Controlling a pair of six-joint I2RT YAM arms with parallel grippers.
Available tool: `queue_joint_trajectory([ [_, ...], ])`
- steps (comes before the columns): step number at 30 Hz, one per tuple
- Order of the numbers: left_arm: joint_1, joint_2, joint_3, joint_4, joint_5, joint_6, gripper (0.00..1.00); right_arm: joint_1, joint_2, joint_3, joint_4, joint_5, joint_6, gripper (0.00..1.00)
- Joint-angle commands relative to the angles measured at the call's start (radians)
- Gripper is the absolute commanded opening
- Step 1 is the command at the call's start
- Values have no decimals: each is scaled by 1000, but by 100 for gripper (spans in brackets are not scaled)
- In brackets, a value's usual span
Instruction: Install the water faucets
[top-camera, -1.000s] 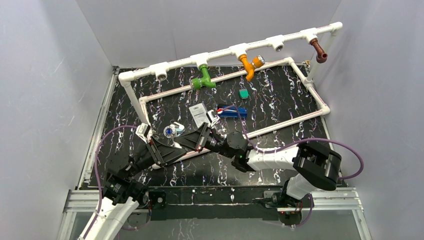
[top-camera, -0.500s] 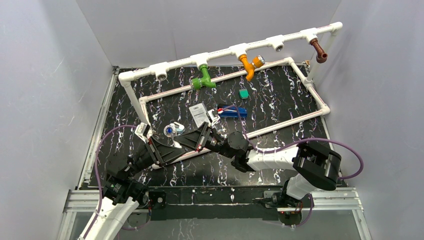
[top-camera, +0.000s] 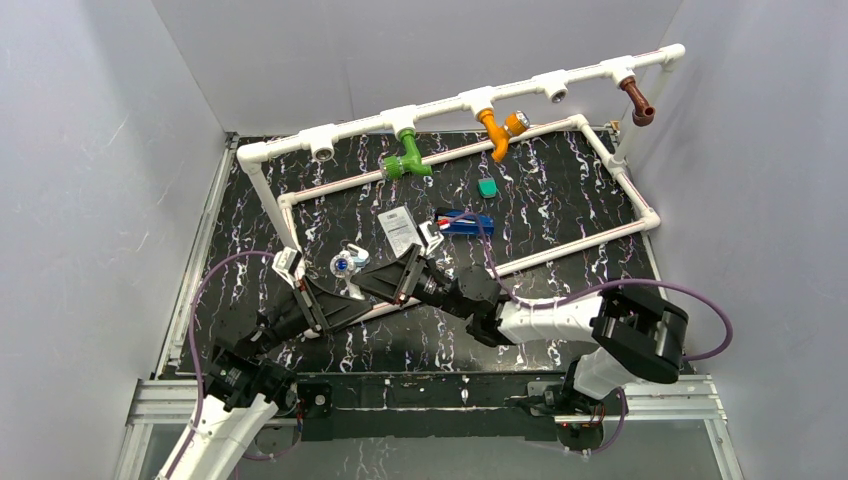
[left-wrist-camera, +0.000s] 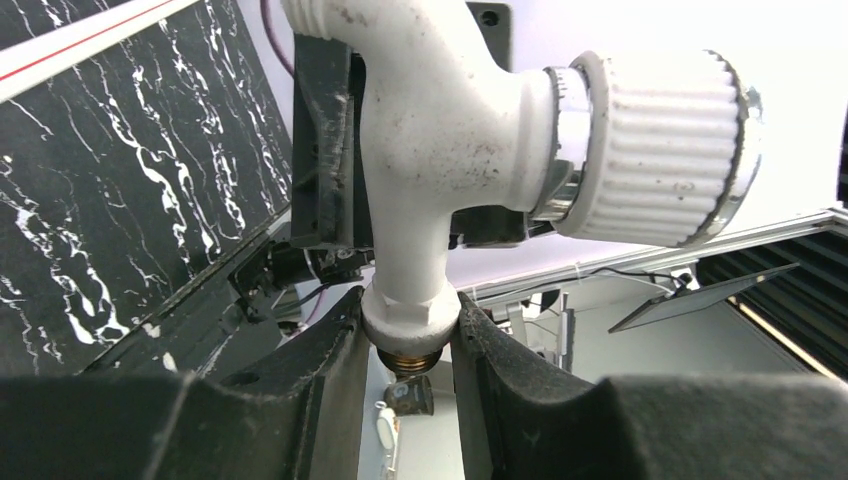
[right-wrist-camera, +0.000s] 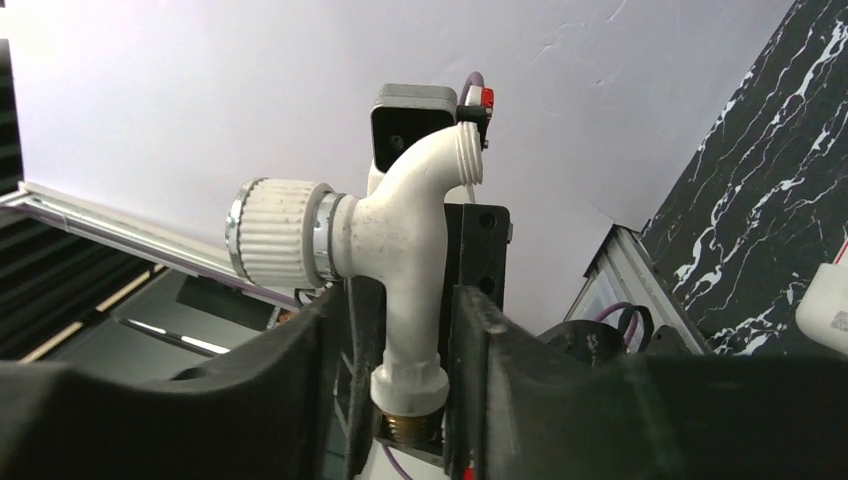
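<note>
Left wrist view, fingers: the left gripper (left-wrist-camera: 405, 345) is clamped on the white faucet (left-wrist-camera: 440, 150), and its two dark fingers (left-wrist-camera: 320, 380) pinch the collar at the lower end of the stem.
Left wrist view, faucet: the body stands upright between the jaws, its ribbed round knob (left-wrist-camera: 650, 150) sticks out sideways, and the threaded end is at the bottom.
Right wrist view, fingers: the right gripper (right-wrist-camera: 405, 310) has its fingers parted on either side of the same stem, with a thin gap on one side; no firm grip shows.
Top external view, meeting point: both grippers face each other over the near left part of the black marbled table (top-camera: 560, 200), with the white faucet between them.
Top external view, pipe frame: the white pipe frame (top-camera: 445, 107) runs along the far side, with a green faucet (top-camera: 405, 160), an orange faucet (top-camera: 495, 130) and a brown faucet (top-camera: 637, 100) hanging from its tee fittings.
Top external view, table middle: a flat blue box (top-camera: 465, 224) and a white card (top-camera: 398, 230) lie just beyond the grippers.
</note>
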Motion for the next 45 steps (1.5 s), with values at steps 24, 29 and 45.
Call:
queue_joint_trajectory([
  [24,-5,9,161,-327,210,244,0,-25,-544,125,-981,-24,-930,76],
  [29,-4,46,211,-324,297,258,0,-24,-568,160,-1040,-179,-1253,76],
  [45,-5,76,268,-338,494,261,0,-25,-461,369,-1167,-583,-2024,81],
])
